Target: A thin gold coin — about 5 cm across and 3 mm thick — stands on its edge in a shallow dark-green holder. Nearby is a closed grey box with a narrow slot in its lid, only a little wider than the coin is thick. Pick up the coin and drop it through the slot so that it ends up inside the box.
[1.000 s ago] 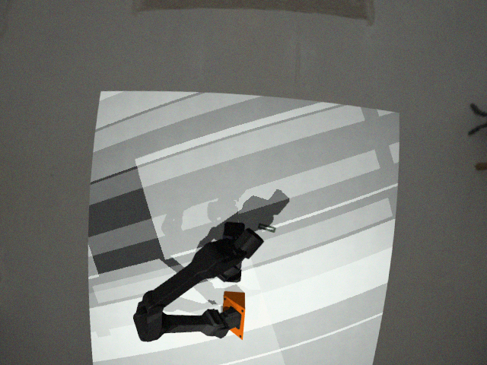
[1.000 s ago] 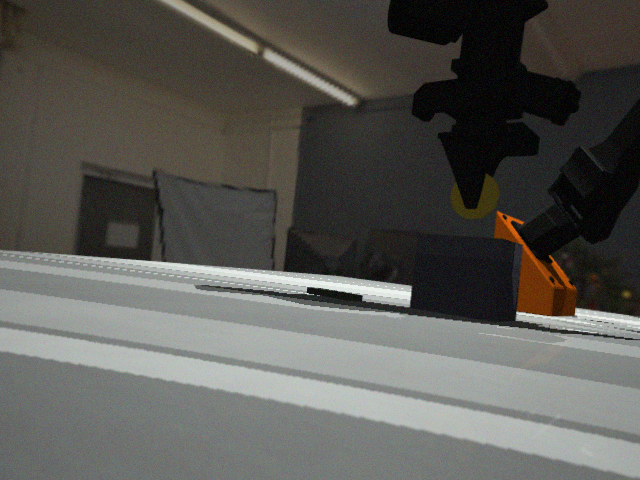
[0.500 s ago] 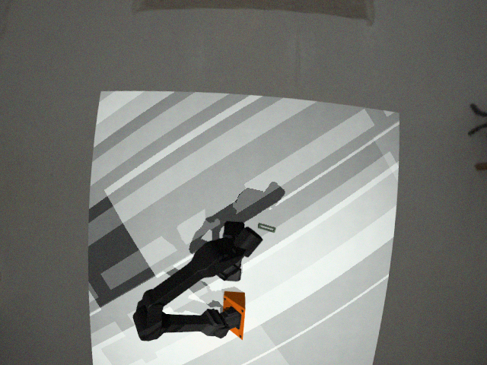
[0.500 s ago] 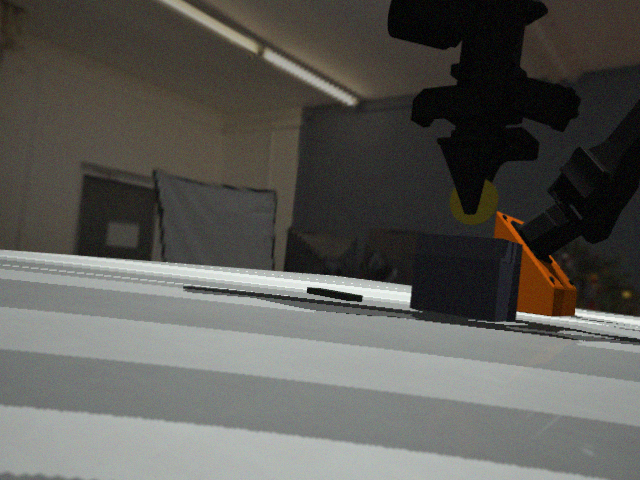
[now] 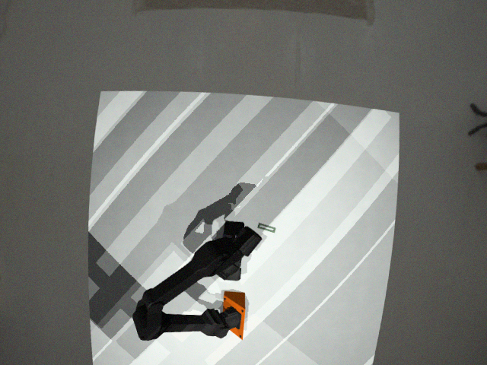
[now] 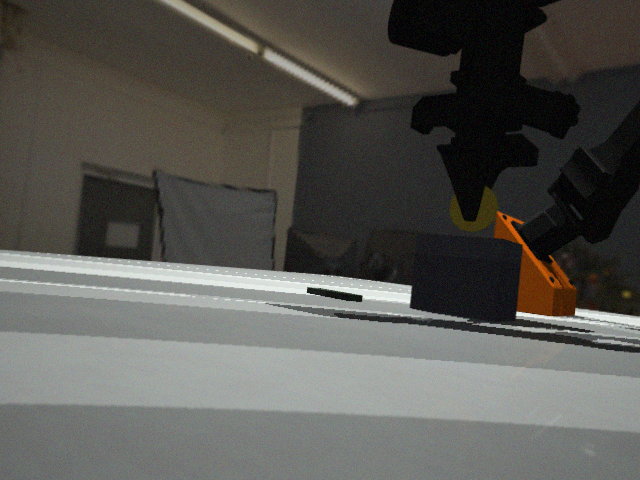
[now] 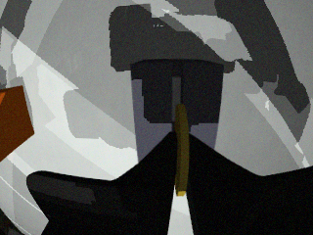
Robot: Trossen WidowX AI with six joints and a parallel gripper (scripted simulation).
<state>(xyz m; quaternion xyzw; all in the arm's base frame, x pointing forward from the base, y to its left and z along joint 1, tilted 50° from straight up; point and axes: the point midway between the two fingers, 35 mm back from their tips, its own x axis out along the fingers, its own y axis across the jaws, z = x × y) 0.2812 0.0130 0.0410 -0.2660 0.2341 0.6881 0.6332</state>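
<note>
Pinching the gold coin [image 6: 490, 210] [image 7: 182, 152] upright between nearly closed jaws, just above the grey box [image 6: 465, 276] [image 7: 147, 139] and its slot [image 7: 176, 98], with the green holder [image 5: 261, 225] [image 6: 334, 294] apart on the table [image 5: 314, 188] [image 6: 258, 372] [image 7: 88, 64] and the orange base [image 5: 240, 334] [image 6: 563, 302] [image 7: 17, 122] near the box.
</note>
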